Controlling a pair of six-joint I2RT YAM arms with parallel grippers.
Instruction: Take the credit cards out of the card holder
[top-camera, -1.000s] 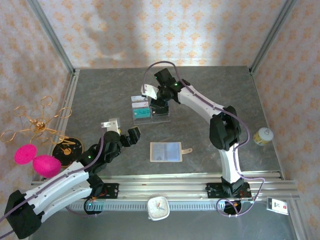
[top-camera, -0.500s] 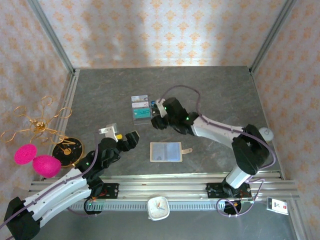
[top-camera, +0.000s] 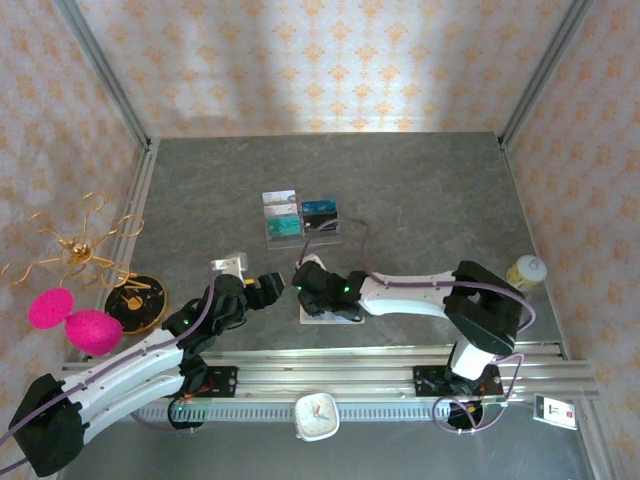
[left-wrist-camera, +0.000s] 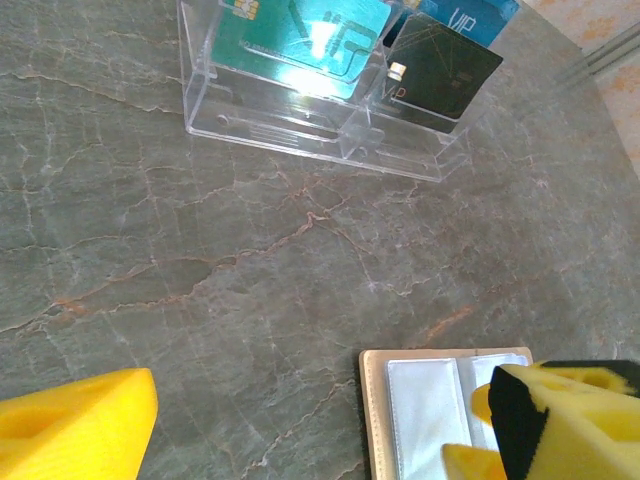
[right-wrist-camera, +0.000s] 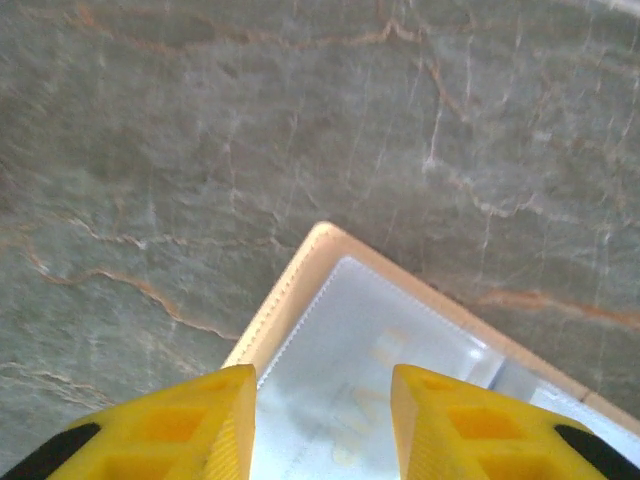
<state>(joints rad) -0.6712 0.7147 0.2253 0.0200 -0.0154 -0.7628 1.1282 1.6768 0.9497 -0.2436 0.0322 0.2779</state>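
Near the front edge of the desk (left-wrist-camera: 150, 220), about midway along it, the card holder (left-wrist-camera: 430, 405) lies open and flat with its clear sleeves facing up. The right gripper (right-wrist-camera: 320, 400) hangs directly over one corner of it. Its fingers are apart with nothing between them, and the beige stitched border and a pale sleeve show in the gap. Something pale with faint print seems to sit in that sleeve, though I cannot tell whether it is a card. The left gripper (left-wrist-camera: 325, 400) waits just beside the holder's left edge, fingers spread wide and empty.

Farther back, toward the middle of the desk, a clear tray (left-wrist-camera: 300, 125) holds credit cards, among them a teal card (left-wrist-camera: 300, 40) and a dark card (left-wrist-camera: 445, 70).

The step in hand looks like reaching for another card. Next, the right fingers likely need to come down on a card's exposed edge and slide it out. The left fingers may have to pin the holder so it does not drag along.
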